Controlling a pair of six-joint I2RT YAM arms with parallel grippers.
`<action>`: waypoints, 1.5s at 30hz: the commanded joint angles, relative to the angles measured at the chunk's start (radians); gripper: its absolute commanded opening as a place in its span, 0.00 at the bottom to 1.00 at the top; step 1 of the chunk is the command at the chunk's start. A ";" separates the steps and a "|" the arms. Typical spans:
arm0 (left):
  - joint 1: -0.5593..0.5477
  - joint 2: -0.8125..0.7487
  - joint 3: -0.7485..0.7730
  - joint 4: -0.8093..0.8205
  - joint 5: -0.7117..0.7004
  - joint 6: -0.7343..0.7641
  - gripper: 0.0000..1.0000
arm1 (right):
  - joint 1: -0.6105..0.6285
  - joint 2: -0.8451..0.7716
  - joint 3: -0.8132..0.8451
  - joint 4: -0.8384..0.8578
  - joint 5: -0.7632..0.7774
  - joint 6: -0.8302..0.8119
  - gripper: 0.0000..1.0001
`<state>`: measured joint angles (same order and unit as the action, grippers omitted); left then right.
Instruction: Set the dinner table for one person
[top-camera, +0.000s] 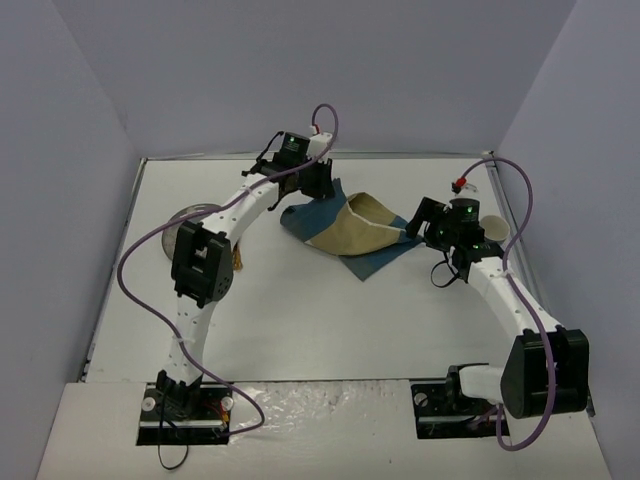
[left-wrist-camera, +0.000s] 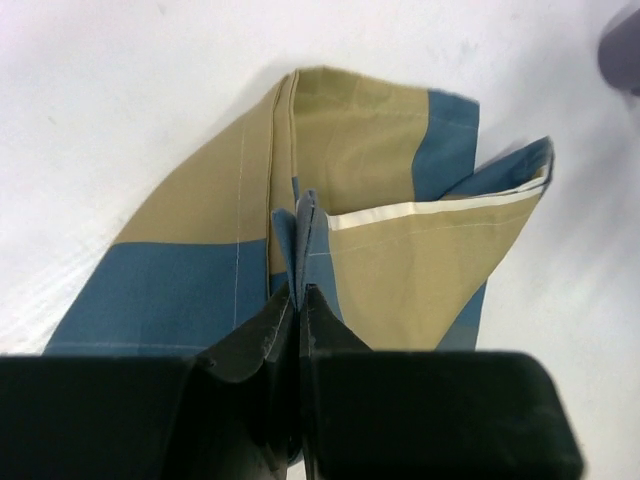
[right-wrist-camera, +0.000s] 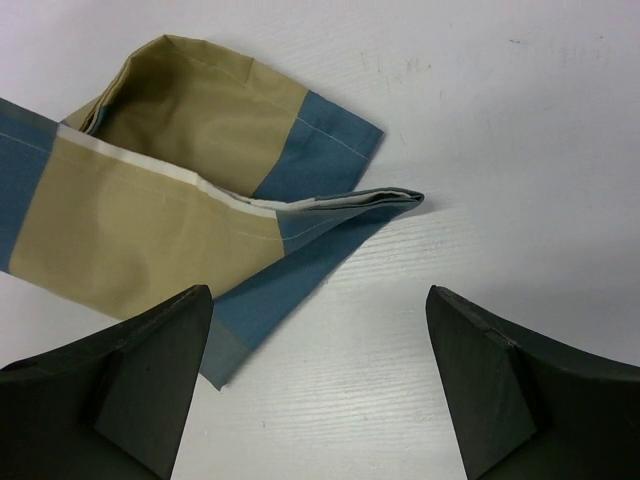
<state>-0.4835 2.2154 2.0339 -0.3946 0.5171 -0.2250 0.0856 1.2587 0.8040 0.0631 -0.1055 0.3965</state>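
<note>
The blue-and-tan striped placemat (top-camera: 355, 235) lies crumpled and folded on the white dinner table (top-camera: 300, 320), at the far middle. My left gripper (top-camera: 318, 188) is at its far left corner, shut on a raised fold of the cloth (left-wrist-camera: 300, 290); the rest of the placemat (left-wrist-camera: 380, 200) spreads out beyond the jaws. My right gripper (top-camera: 416, 224) is open and empty, well above the table just beside the placemat's right corner (right-wrist-camera: 400, 197). In the right wrist view (right-wrist-camera: 320, 310) the jaws stand wide apart, with a blue edge of the cloth (right-wrist-camera: 270, 290) next to the left finger.
A grey plate (top-camera: 183, 219) sits at the left, partly hidden by the left arm. A tan cup (top-camera: 492, 228) stands at the right edge behind the right wrist. Grey walls close in the table at the back and sides.
</note>
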 joint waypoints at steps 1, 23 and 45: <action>-0.006 -0.229 0.144 0.020 -0.063 0.101 0.00 | -0.006 -0.074 0.022 0.048 0.012 0.003 0.84; -0.039 -0.669 -0.092 0.182 -0.189 0.056 0.00 | 0.000 -0.214 -0.037 0.073 -0.203 0.002 0.84; -0.047 -0.280 0.590 -0.069 -0.307 0.382 0.00 | -0.002 -0.339 -0.048 0.043 -0.043 0.026 0.84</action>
<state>-0.4946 2.0227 2.5386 -0.5148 0.1551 0.1030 0.0856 1.0179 0.7418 0.0733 -0.2514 0.4097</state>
